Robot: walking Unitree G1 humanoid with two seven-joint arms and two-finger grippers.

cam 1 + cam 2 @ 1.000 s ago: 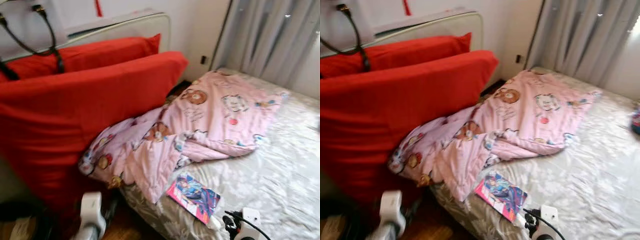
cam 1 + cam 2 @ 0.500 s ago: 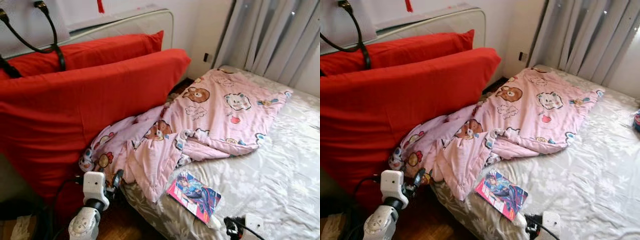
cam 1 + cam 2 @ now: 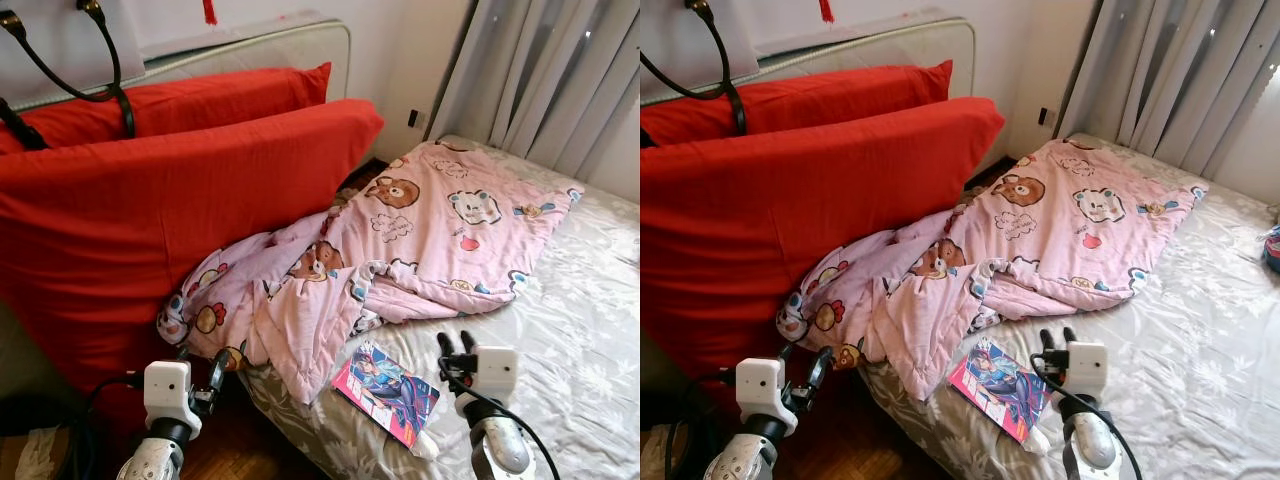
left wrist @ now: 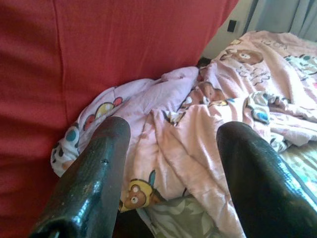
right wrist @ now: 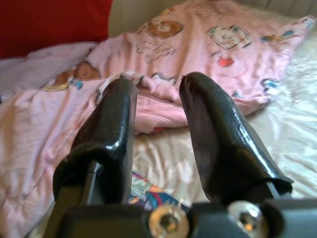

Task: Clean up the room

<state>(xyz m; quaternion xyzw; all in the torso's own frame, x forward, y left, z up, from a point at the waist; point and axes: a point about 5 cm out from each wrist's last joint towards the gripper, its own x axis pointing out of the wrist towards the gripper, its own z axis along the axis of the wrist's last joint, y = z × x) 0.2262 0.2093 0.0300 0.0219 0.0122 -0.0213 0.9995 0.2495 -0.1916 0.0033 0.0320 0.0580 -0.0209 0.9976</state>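
Note:
A crumpled pink blanket (image 3: 400, 240) printed with bears lies across the bed, with one corner hanging off the near edge. A colourful book (image 3: 388, 392) rests on the sheet at the bed's edge, just below the blanket's corner. My left gripper (image 3: 200, 358) is open, low beside the bed, and points at the blanket's hanging corner (image 4: 148, 148) and the red pillow. My right gripper (image 3: 455, 344) is open above the sheet just right of the book. Its fingers (image 5: 119, 114) point at the blanket's folded edge (image 5: 158, 106). Neither gripper holds anything.
Two big red pillows (image 3: 180, 190) lean against the headboard (image 3: 250, 50) on the left. Black bag straps (image 3: 115, 80) hang over them. Grey curtains (image 3: 540, 70) close off the far right. The pale patterned sheet (image 3: 570, 340) spreads to the right, and dark wooden floor (image 3: 240, 450) lies below the bed's edge.
Both arms have risen into view. The right gripper came up from the bottom edge to beside the book. The left gripper moved slightly. The camera shifted a little.

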